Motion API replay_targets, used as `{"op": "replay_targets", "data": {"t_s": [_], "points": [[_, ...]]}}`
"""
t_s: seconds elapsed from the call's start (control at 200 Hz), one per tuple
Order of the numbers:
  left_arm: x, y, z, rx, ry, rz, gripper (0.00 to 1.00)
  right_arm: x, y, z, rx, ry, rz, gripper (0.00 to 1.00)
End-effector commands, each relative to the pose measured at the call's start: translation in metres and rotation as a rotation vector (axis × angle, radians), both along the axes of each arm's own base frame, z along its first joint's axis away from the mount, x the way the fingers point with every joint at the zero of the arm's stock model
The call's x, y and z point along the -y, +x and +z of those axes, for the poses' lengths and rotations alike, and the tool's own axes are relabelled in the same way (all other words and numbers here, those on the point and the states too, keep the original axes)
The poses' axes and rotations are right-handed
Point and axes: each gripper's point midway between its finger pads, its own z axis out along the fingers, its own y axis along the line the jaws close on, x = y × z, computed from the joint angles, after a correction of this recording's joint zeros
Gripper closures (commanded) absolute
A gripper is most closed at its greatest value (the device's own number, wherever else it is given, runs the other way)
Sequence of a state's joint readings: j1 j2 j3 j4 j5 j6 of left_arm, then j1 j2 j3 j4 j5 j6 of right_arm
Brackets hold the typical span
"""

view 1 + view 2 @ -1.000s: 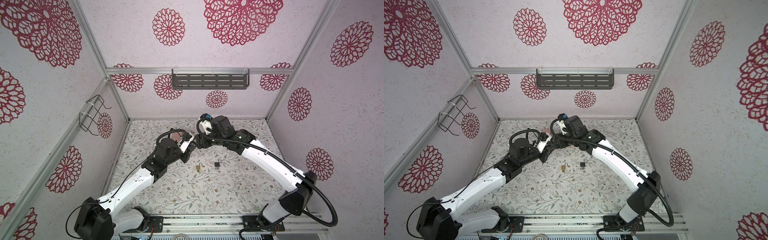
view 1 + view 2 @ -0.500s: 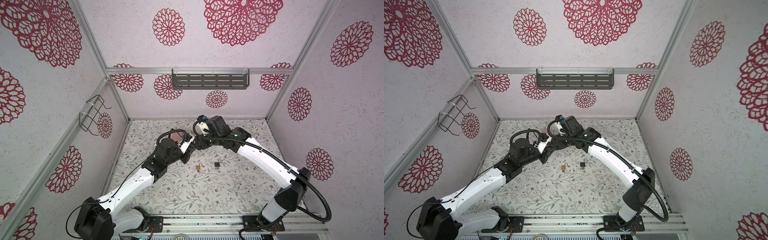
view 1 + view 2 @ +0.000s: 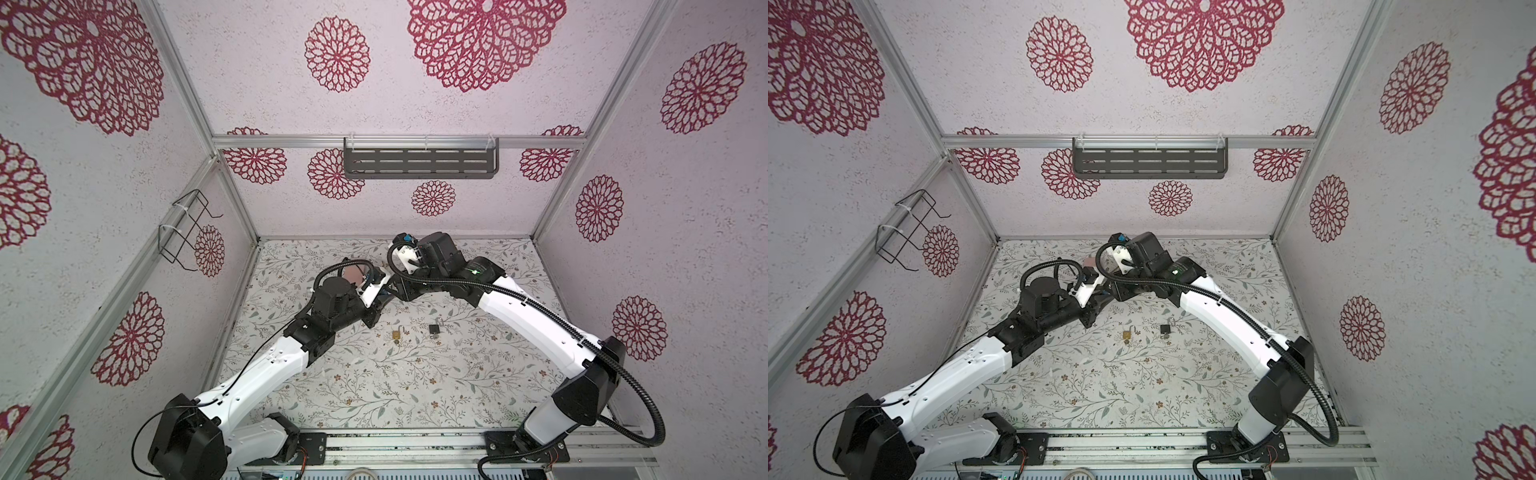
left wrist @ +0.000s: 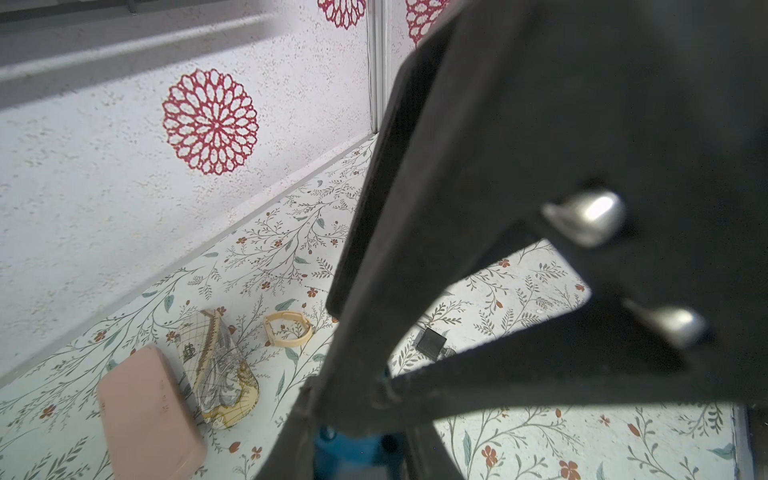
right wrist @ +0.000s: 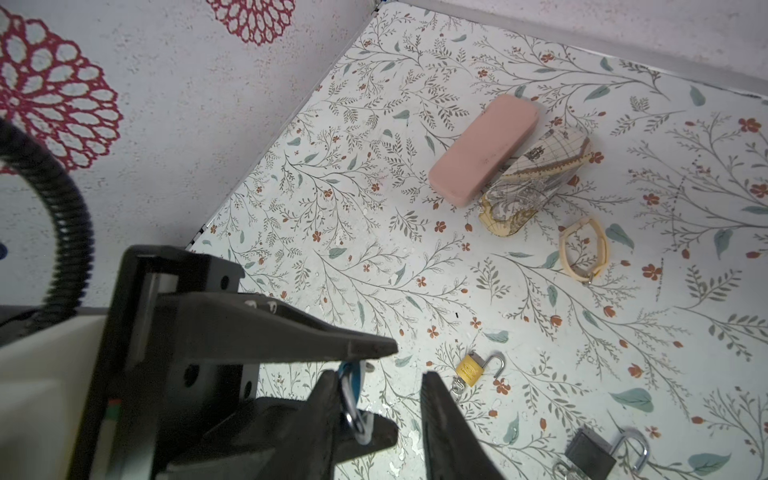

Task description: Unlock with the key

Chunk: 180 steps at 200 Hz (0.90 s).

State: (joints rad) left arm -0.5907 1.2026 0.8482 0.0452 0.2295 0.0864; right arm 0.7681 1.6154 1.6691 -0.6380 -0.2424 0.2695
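Floral tabletop: left jaws pinch a blue ringed item, right jaws part-open, brass padlock marking illegible.

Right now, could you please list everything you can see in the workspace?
brass padlock: 1, gold, on the table, shackle open
black padlock: 1, black, table, near the brass padlock
case: 1, pink, table near back wall
pouch: 1, cream map print, beside the case
strap: 1, cream loop, beside the pouch
shelf: 1, dark grey, back wall
wire rack: 1, black, left wall
blue item: 1, blue with metal ring, in left gripper
left gripper: 1, black, shut on the blue item
right gripper: 1, black, open beside the blue item
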Motion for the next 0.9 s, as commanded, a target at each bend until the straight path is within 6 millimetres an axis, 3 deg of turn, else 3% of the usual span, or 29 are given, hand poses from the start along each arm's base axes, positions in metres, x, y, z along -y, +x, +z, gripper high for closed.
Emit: {"op": "replay_targets", "data": {"t_s": [0.0,0.22,0.415,0.62,0.68,0.74,0.896], "points": [[-0.002,0.008,0.039,0.118,-0.044,0.025,1.00,0.012,0.005,0.004,-0.020,0.011,-0.064,0.71],[-0.003,0.008,0.046,0.130,-0.074,0.035,1.00,0.010,0.007,0.003,-0.035,0.018,-0.077,0.86],[0.002,0.003,0.039,0.083,-0.078,0.003,1.00,0.011,0.007,0.026,0.054,0.050,-0.046,1.00],[-0.001,-0.001,0.031,0.047,-0.087,0.004,1.00,0.020,0.012,0.039,0.126,0.039,-0.075,1.00],[-0.001,0.000,0.030,0.041,-0.085,0.007,0.75,0.020,0.011,0.042,0.128,0.053,-0.076,1.00],[-0.003,0.000,0.028,0.032,-0.080,0.015,0.63,0.019,0.010,0.045,0.122,0.073,-0.078,1.00],[-0.009,0.002,0.018,0.031,-0.061,0.053,0.54,0.023,0.011,0.047,0.111,0.077,-0.110,1.00]]}}
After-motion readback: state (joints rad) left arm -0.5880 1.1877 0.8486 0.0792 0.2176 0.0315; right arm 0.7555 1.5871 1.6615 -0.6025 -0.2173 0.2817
